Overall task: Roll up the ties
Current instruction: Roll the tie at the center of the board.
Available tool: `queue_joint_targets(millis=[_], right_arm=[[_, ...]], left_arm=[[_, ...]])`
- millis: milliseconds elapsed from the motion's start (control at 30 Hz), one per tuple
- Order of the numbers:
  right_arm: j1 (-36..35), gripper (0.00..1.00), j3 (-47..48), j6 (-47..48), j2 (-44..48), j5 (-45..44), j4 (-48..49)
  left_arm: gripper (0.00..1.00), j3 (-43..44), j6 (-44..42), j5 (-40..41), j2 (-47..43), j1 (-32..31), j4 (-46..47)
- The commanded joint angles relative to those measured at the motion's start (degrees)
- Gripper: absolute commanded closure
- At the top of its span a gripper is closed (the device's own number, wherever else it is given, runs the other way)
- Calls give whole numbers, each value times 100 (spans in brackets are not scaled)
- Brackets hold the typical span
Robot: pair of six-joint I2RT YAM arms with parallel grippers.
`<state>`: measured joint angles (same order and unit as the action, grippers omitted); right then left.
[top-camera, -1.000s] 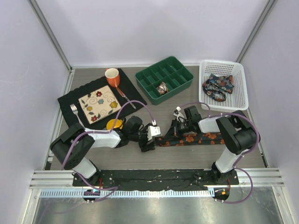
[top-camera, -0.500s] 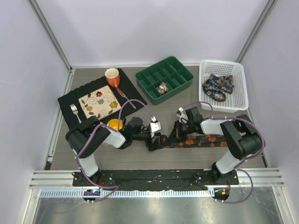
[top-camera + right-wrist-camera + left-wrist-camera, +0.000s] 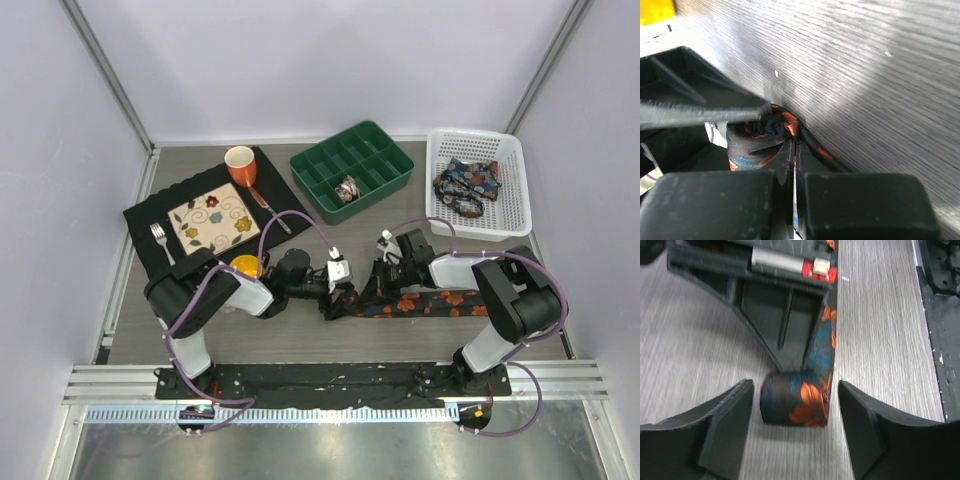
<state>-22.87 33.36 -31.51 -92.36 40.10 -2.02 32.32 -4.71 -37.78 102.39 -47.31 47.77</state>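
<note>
A dark tie (image 3: 430, 300) with orange flowers lies as a strip on the table in front of the arms. Its left end is rolled into a short coil (image 3: 795, 404). My left gripper (image 3: 795, 390) is open, low on the table, with the coil between its fingers (image 3: 725, 430) and not touching them. My right gripper (image 3: 795, 150) is shut on the tie's fabric right beside the coil (image 3: 757, 137). In the top view the two grippers, left (image 3: 338, 296) and right (image 3: 372, 288), meet at the strip's left end. More ties (image 3: 465, 185) lie bundled in the white basket (image 3: 510, 160). One coiled tie (image 3: 348, 188) sits in the green tray (image 3: 385, 150).
A black placemat (image 3: 150, 215) at the back left holds a patterned plate (image 3: 211, 222), an orange mug (image 3: 240, 163), a fork (image 3: 159, 239) and a knife (image 3: 268, 204). A yellow object (image 3: 243, 266) lies just behind my left arm. The black base rail (image 3: 945, 340) runs along the near edge.
My left gripper has moved right up to the tie's rolled end. The right gripper has shifted slightly right with the fabric. The strip's left end now sits further right.
</note>
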Motion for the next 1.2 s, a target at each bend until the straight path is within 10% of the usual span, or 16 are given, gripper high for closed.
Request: queue_joint_targets(millis=[0, 200, 367, 533, 800, 1167], right_arm=[[-147, 99, -251, 488, -213, -1180, -703], [-156, 99, -94, 488, -107, -1153, -747], [-139, 96, 345, 435, 279, -1276, -1387], [46, 71, 864, 137, 1096, -1522, -2580], [-23, 84, 594, -409, 1756, -1092, -3006], [-191, 86, 504, -58, 87, -1636, -1899]], left_arm=[[39, 222, -56, -89, 97, -50, 286], [73, 30, -319, -229, 62, -50, -48], [73, -340, -759, -116, -79, -42, -812], [94, -376, -777, 217, -9, -50, -1093], [99, -243, -505, 473, 79, -33, -1103], [99, -129, -443, 61, -43, 239, -875]])
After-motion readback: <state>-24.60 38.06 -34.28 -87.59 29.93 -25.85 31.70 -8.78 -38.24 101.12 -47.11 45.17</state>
